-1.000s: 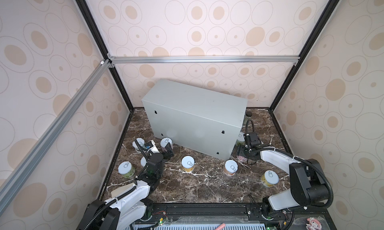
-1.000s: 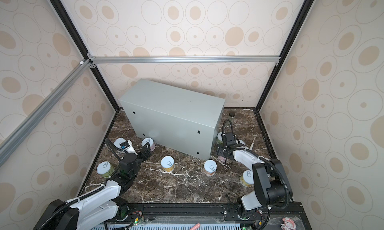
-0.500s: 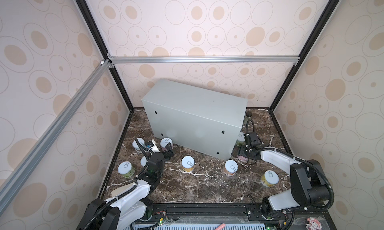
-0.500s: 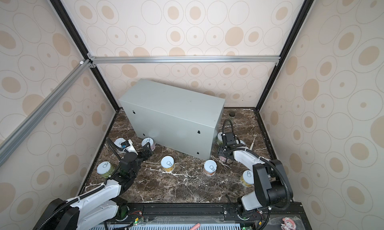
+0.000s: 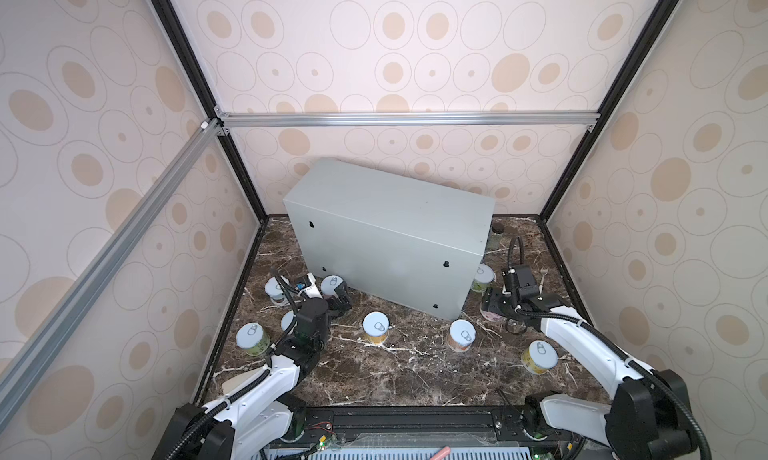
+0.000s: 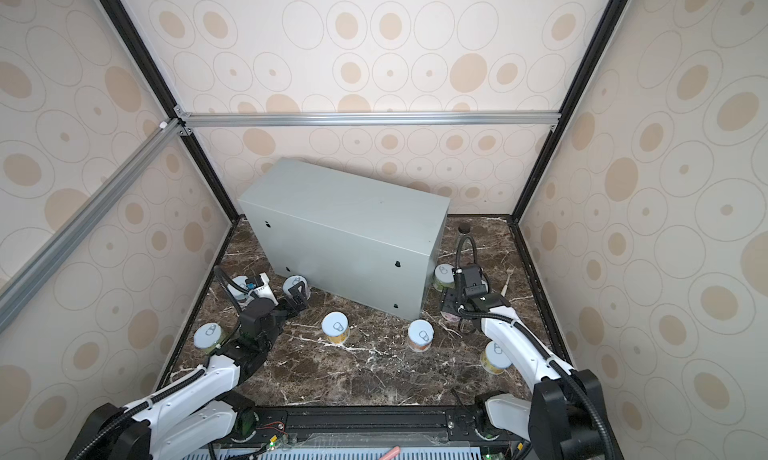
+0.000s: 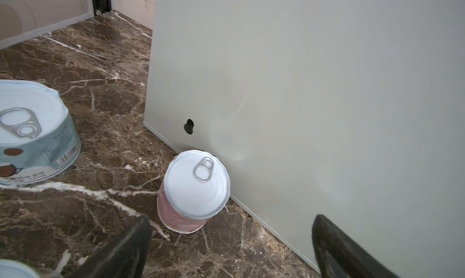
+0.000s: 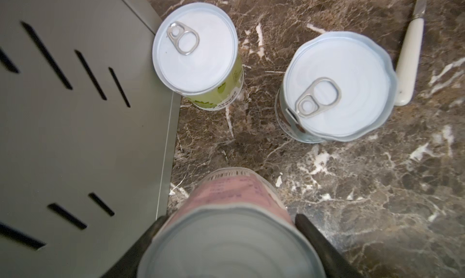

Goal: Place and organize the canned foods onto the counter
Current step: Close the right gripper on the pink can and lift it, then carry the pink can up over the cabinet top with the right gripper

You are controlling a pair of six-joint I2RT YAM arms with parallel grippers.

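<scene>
The right fingers point(image 8: 314, 236) are closed on a pink-labelled can point(image 8: 226, 196), one finger pressed to each side of it near the lid. This is at the near right corner of the grey metal box point(image 5: 386, 245). Whether the can's base is clear of the marble surface point(image 5: 415, 374) cannot be told. Just beyond it in the right wrist view stands a green-labelled can point(image 8: 198, 50), hard by the box's slotted end wall. A pale teal can point(image 8: 337, 88) stands there too, with a white-handled fork point(image 8: 407, 63) lying just beside it. The left fingers point(image 7: 125, 249) are spread wide and hold nothing. They hang low, pointing at a second pink can point(image 7: 193, 191), which stands upright at the foot of the box's front face, touching it or nearly so, below a keyhole-shaped hole point(image 7: 189, 126). A teal can point(image 7: 32, 131) stands apart from it on the marble. In both top views the box sits askew at the back of the surface, with more cans upright on the marble in front of it. A green can point(image 5: 252, 339) is near the left wall, and a yellow-orange can point(image 5: 376, 328) and an orange can point(image 5: 461, 335) are in the middle. A yellow can point(image 5: 538, 356) is beside the right arm. A small dark-lidded jar point(image 5: 496, 231) stands behind the box's right end.
</scene>
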